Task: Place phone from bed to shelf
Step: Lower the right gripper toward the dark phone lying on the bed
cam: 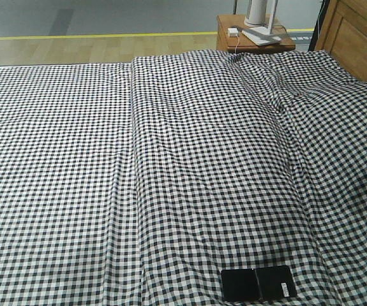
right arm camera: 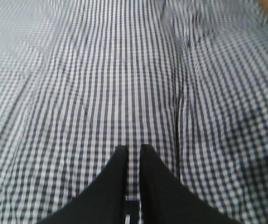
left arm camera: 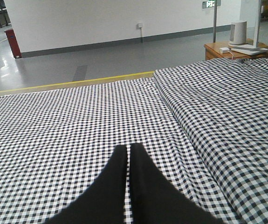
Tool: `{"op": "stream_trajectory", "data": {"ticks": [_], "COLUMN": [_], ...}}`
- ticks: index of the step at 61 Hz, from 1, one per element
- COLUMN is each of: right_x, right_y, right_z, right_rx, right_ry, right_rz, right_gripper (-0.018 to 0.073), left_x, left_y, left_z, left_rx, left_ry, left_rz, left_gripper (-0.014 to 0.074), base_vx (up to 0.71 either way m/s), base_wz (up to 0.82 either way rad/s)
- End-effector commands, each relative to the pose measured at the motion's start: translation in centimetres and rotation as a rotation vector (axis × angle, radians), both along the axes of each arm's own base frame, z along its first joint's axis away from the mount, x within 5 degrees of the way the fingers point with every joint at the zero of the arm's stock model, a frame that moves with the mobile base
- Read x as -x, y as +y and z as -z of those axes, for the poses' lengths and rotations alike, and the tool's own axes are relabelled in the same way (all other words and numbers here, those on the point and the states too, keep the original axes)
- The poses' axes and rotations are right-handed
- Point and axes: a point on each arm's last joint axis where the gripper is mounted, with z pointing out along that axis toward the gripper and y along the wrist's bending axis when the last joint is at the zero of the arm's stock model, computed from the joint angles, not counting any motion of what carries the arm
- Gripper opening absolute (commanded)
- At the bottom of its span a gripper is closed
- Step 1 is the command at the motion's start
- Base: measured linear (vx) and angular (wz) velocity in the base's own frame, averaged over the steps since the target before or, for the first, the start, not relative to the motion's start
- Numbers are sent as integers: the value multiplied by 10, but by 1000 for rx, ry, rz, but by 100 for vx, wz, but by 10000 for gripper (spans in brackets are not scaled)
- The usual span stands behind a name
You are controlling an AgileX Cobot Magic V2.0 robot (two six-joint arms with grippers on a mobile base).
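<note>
The phone (cam: 258,284) lies flat on the bed (cam: 170,159), low in the front view and right of centre, touching nothing but the checked sheet. Its long axis runs left to right across that view. The mid crease crosses it, and the white sticker (cam: 286,290) sits at the right-hand end. Bare sheet spreads wide to the left and beyond it. The wooden headboard (cam: 355,32) and bedside table (cam: 224,39) stand close together at the far side.

The left gripper (left arm camera: 129,148) hangs over the sheet with its jaws pressed together, holding nothing. The right gripper (right arm camera: 134,149) is above blurred sheet, its jaws drawn near with a thin slit between them, pinching nothing.
</note>
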Motion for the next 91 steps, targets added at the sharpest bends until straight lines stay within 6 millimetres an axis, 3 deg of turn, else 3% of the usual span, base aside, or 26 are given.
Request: {"op": "stream_trajectory", "data": {"ticks": [1,20,39,62,79,91], "right_x": [-10,-17,-18,-23,-44,-78], "right_y": [-1,0,0,-2,-43,-69], "right_z": [-5,3,2,26,54,94], "right_rx": [9,-35,-39,-114,-236,-401], "right_ry": [-17,43,35,279,431,482], "right_rz": [6,35,37,108,158,100], "right_gripper": [188,730,700,685,669,658], "left_x": [1,1,1,1,1,1], "left_y": [0,0,0,0,0,0], "left_z": [-15,-15,-15,-15,-15,-15], "left_rx": [10,10,10,10,10,10], "left_ry": [-106,-106,-106,-106,-106,-106], "left_rz": [4,4,4,4,4,4], "left_gripper": [1,1,1,1,1,1], "base_vx": [0,0,0,0,0,0], "base_wz": [0,0,0,0,0,0]}}
